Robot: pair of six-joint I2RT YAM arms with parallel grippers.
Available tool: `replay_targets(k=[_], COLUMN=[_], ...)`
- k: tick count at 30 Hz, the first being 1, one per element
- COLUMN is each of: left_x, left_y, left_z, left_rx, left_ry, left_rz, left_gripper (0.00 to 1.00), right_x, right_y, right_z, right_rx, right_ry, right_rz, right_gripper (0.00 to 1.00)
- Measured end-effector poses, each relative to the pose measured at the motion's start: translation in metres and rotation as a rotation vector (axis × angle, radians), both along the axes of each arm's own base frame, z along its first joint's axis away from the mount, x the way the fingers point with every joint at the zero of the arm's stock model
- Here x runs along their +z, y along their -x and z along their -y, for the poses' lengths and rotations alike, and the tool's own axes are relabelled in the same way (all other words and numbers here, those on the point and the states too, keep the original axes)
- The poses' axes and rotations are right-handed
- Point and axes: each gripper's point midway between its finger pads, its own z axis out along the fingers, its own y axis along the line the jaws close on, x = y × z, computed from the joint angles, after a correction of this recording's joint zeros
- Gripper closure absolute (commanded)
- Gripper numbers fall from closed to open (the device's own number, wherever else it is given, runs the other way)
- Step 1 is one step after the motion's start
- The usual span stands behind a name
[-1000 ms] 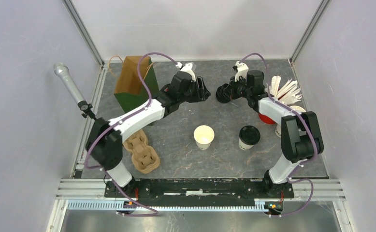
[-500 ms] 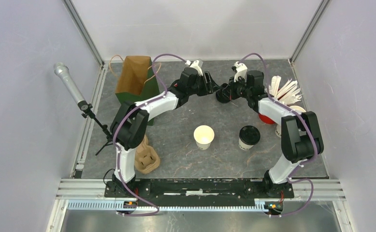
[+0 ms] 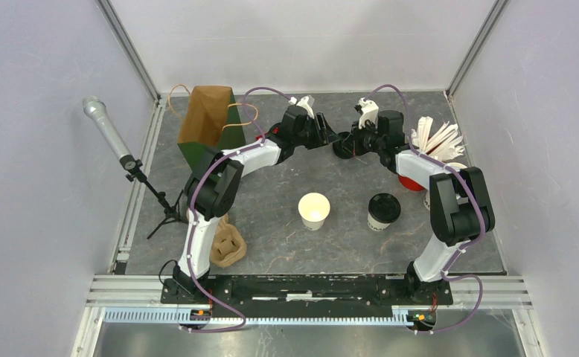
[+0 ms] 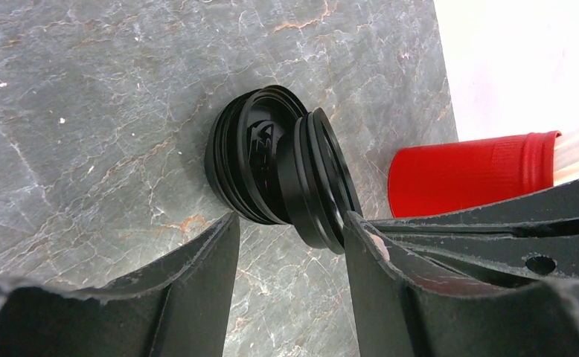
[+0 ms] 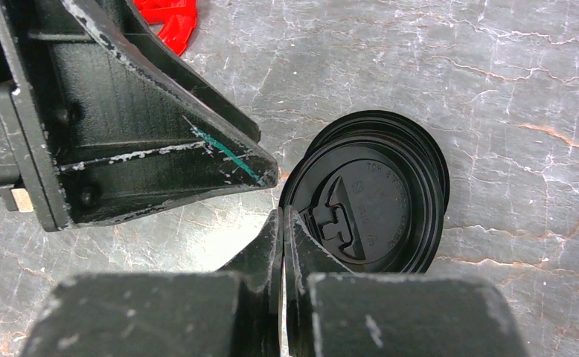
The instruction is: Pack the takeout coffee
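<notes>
One black lid (image 5: pixel 365 212) seems pinched by right fingers (image 5: pixel 260 256), left fingers (image 4: pixel 197 275) spread nearby.

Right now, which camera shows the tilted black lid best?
The right wrist view: the black lid faces the camera, its rim pinched by the right end effector. The left wrist view shows it edge-on; from the top it is a dark shape.

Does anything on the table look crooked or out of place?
Yes: at the far side, the top round black plastic lid sits tilted off the stack of black lids, pinched at its rim by the shut right hand. No spill visible.
</notes>
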Motion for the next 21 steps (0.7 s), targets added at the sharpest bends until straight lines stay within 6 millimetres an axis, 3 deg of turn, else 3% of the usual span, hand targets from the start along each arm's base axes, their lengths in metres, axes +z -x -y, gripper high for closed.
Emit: replay_targets(k=[21], left_x=[-0.015], left_y=[-0.007], left_z=[0.005], left_rx=[-0.002], left_ry=[0.002], left_rz=[-0.016], left_gripper=[0.43], right_x=[0.000], right_y=[-0.004], right_z=[0.000], right_rx=[-0.005], right_ry=[0.005], right_rz=[0.005], right_gripper=[1.00])
